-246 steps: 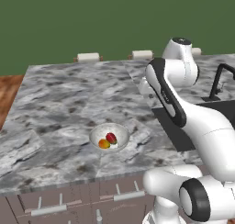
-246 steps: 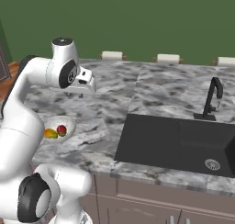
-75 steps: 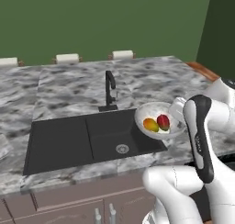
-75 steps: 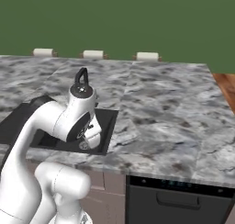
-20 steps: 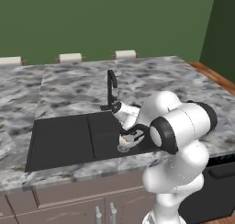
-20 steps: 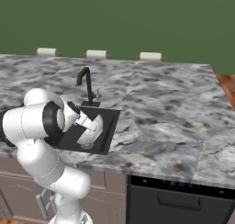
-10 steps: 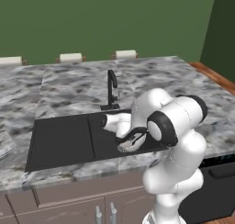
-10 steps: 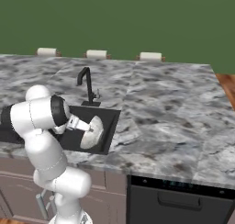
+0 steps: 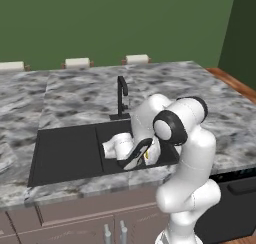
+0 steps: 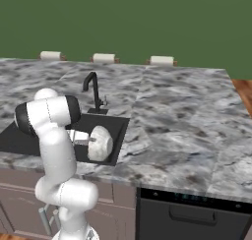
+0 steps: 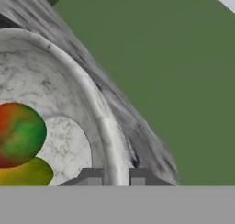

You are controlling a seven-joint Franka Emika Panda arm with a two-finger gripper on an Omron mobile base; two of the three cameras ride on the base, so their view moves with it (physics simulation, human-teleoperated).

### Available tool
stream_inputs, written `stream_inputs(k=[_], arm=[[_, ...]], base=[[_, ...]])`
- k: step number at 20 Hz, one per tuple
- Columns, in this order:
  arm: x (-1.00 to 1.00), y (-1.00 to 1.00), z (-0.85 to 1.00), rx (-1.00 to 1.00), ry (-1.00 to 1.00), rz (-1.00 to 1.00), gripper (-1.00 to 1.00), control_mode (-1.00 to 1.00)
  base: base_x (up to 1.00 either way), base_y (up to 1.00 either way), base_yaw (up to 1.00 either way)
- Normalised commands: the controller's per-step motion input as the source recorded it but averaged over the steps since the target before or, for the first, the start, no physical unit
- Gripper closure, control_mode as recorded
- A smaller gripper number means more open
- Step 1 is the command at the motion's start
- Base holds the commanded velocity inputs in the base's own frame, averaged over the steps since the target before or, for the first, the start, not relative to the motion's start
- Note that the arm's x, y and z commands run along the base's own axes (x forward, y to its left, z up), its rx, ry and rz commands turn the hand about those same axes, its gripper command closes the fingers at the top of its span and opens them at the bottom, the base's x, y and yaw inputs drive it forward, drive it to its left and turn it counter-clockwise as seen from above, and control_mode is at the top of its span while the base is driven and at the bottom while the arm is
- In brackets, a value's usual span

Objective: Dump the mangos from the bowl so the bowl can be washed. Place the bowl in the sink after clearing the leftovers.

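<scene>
End effector [image 11: 115, 176] pinching the wide rim of the bowl [image 11: 69, 103], one dark fingertip [image 11: 92, 176] inside the rim, the other outside. Bowl [image 10: 100, 143] tipped up on edge over the right basin of the sink [image 9: 70, 150], near the front edge of the bench [image 10: 187, 131], underside turned toward the bench's right end in the right base view. Bowl [image 9: 138, 153] seen edge-on in the left base view, a sliver of yellow just showing behind its rim. Two mangos still inside in the hand view: the red-green mango [image 11: 19, 133] against the inner wall, the orange-yellow mango [image 11: 25, 172] touching it and lying nearer the fingertips. White arm folded over the sink's right basin, hiding much of that basin and the drain. Just behind the sink, thin black faucet [image 9: 121, 97] upright, close beside the arm's elbow. Marbled grey bench spreading well to the right of the sink. Along the bench's far edge, three pale blocks [image 10: 162, 60] spaced apart, against the green wall [image 9: 115, 23]. Below the front edge, cabinet fronts with handles [image 9: 114, 233] and a dark dishwasher door [image 10: 194, 214].
</scene>
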Motion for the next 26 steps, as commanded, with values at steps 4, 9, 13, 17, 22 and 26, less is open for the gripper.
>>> stream_inputs(k=[4, 9, 13, 17, 22, 26], arm=[[0.09, 0.21, 0.05, -0.19, 0.01, 0.00, 1.00, -1.00], [0.01, 0.01, 0.09, -0.08, 0.00, 0.00, 1.00, -1.00], [0.12, 0.00, 0.00, -0.07, 0.00, 0.00, 1.00, -1.00], [-0.01, -0.26, 0.29, 0.00, -0.05, 0.00, 1.00, -1.00], [0.00, -0.08, 0.15, 0.09, 0.00, 0.00, 1.00, -1.00], [0.00, 0.00, 0.48, 0.27, 0.00, 0.00, 1.00, -1.00]], base=[[0.00, 0.00, 0.00], [0.00, 0.00, 0.00], [0.00, 0.00, 0.00], [0.00, 0.00, 0.00], [0.00, 0.00, 0.00], [0.00, 0.00, 0.00]])
